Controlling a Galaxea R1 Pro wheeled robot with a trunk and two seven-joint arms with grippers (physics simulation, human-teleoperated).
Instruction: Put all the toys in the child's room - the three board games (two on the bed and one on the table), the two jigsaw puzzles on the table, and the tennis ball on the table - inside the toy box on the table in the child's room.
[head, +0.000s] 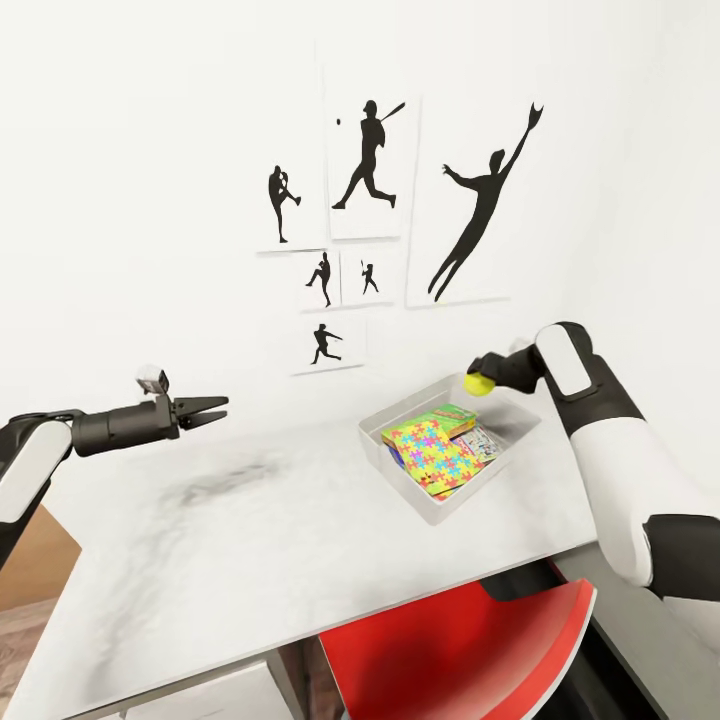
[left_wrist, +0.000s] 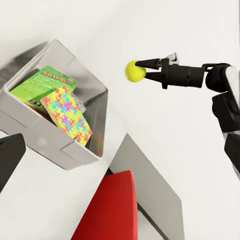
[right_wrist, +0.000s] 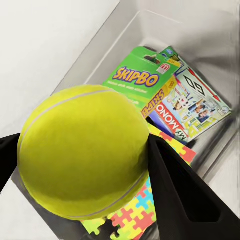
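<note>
White wall with black ballplayer pictures (head: 365, 165) behind the grey table (head: 230, 540). Nearest, a red chair (head: 470, 645), cut off at the frame edge and partly under the table. Left gripper (head: 212, 409) over bare tabletop, fingers apart, holding nothing. Toy box (head: 395, 462) holds a jigsaw (head: 440, 455) covering most of the games; legible "SKIP BO" (right_wrist: 137, 77), and "MONO…" on another box (right_wrist: 195, 107). Right gripper (head: 478, 379) clamped on the ball (head: 477, 383), above the box's far rim.

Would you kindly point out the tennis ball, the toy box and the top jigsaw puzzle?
tennis ball (head: 478, 383), head view, its centre.
toy box (head: 428, 507), head view, near outer wall.
jigsaw puzzle (left_wrist: 67, 113), left wrist view, middle of its face.
</note>
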